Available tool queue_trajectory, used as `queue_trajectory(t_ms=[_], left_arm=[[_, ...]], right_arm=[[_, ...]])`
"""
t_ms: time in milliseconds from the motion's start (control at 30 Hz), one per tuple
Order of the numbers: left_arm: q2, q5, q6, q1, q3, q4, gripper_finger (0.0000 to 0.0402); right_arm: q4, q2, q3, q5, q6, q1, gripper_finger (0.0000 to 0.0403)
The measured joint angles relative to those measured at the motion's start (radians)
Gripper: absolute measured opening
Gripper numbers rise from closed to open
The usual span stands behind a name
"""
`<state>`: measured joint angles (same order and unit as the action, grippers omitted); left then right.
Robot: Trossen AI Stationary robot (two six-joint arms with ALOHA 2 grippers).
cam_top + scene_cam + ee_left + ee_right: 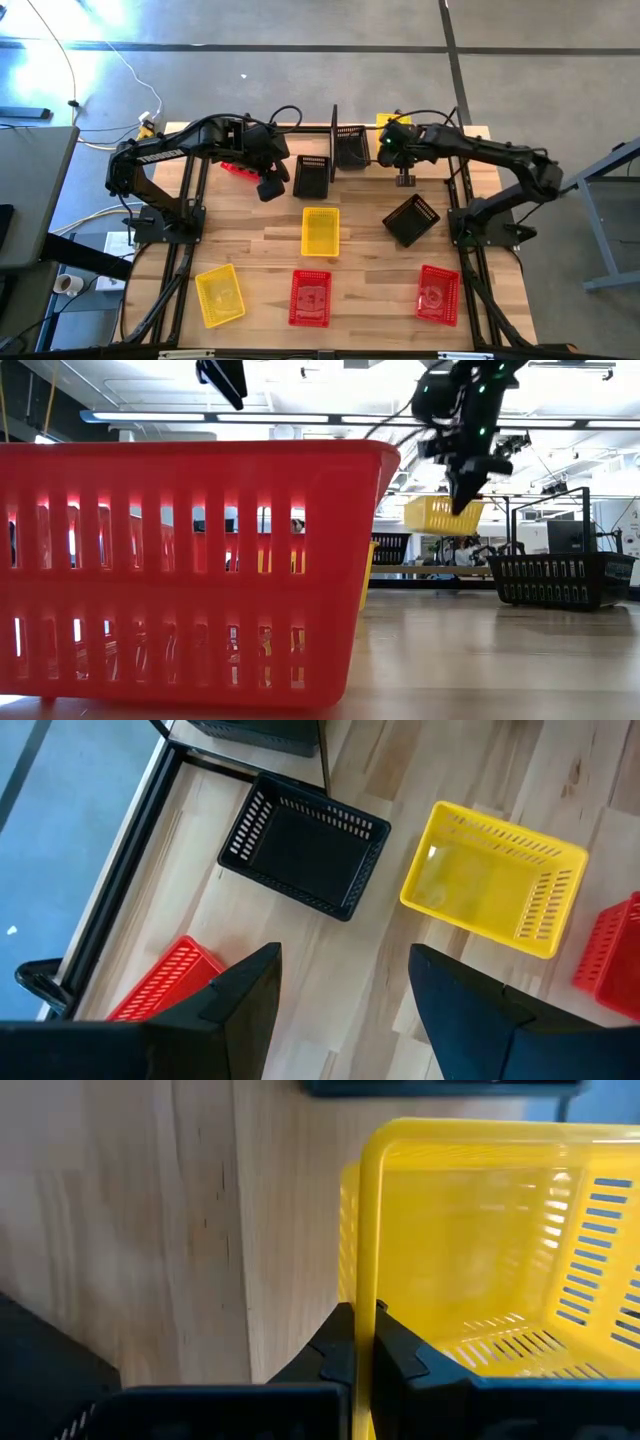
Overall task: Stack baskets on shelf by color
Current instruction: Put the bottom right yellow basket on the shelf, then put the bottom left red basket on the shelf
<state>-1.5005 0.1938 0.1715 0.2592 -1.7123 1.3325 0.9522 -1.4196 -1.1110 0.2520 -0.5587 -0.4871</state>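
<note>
Your right gripper [365, 1342] is up over the back of the table [370, 225], fingers pinched tight on the rim of a yellow basket [480, 1250], which hangs off the wood just beside the shelf [345, 140]. A black basket [351, 146] already sits in the shelf. Your left gripper [345, 990] hovers over the back-left area w/ fingers half open, nothing between them. Below it: a black basket [305, 843] next to a yellow one [495, 878], a red one [160, 982] near the table edge. Another black basket [411, 219] lies tilted right of centre. Front row: yellow [219, 294], red [310, 297], red [438, 294].
</note>
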Motion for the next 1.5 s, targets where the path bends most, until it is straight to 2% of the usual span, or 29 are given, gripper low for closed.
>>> queue_trajectory(t_ms=[300, 467, 867, 1233, 1500], left_arm=[[0.0, 0.003, 0.012, 0.0, 0.0, 0.0, 0.0209], [0.0, 0.004, 0.013, 0.0, 0.0, 0.0, 0.0209], [0.0, 0.001, 0.016, 0.0, 0.0, 0.001, 0.0209], [0.0, -0.001, 0.143, 0.0, 0.0, 0.001, 0.0209], [0.0, -0.056, 0.179, 0.0, 0.0, 0.001, 0.0209]], right_arm=[[-0.001, -0.109, 0.001, -0.037, -0.001, -0.032, 0.0], [-0.008, -0.133, 0.001, -0.09, 0.0, -0.032, 0.0], [-0.007, -0.153, 0.001, -0.089, 0.0, -0.037, 0.0003], [-0.007, -0.147, 0.001, -0.084, 0.016, -0.037, 0.008], [0.114, -0.111, -0.071, -0.084, 0.09, -0.035, 0.0098]])
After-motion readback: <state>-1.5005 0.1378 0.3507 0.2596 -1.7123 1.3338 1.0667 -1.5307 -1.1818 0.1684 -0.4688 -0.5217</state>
